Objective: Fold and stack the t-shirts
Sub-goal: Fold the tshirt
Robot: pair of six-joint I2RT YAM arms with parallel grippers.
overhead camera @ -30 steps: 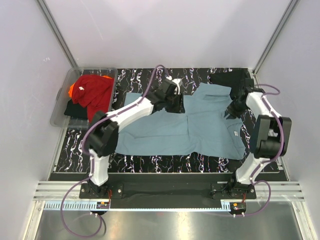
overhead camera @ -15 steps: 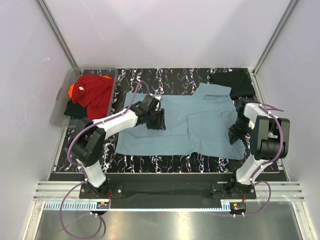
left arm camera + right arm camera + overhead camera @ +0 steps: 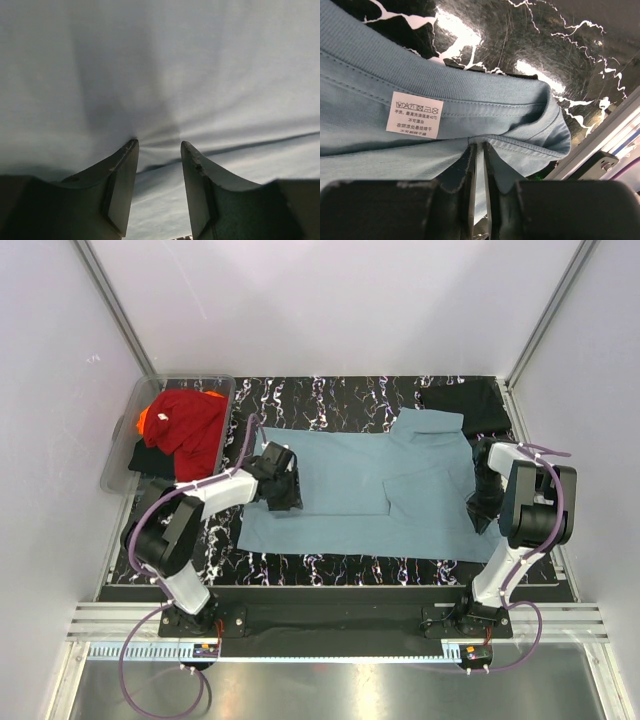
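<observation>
The teal-blue t-shirt (image 3: 360,490) lies spread across the black marbled table (image 3: 330,395), with one sleeve folded over its right half. My left gripper (image 3: 285,490) is over the shirt's left part. In the left wrist view the gripper (image 3: 159,144) is open, its tips pressed onto the teal cloth (image 3: 160,60), which puckers there. My right gripper (image 3: 482,512) is at the shirt's right edge. In the right wrist view the gripper (image 3: 479,146) is shut on the collar hem (image 3: 470,100), below the white care label (image 3: 415,114). A black t-shirt (image 3: 465,398) lies at the back right.
A clear plastic tub (image 3: 120,455) stands at the left. It holds a red shirt (image 3: 190,420), an orange one (image 3: 145,420) and a black one (image 3: 150,458). White walls enclose the table. A metal rail (image 3: 600,145) runs along the near edge.
My left gripper has moved from the shirt's back middle toward the near left. My right gripper has moved nearer along the right edge. The teal shirt now lies flatter and straighter.
</observation>
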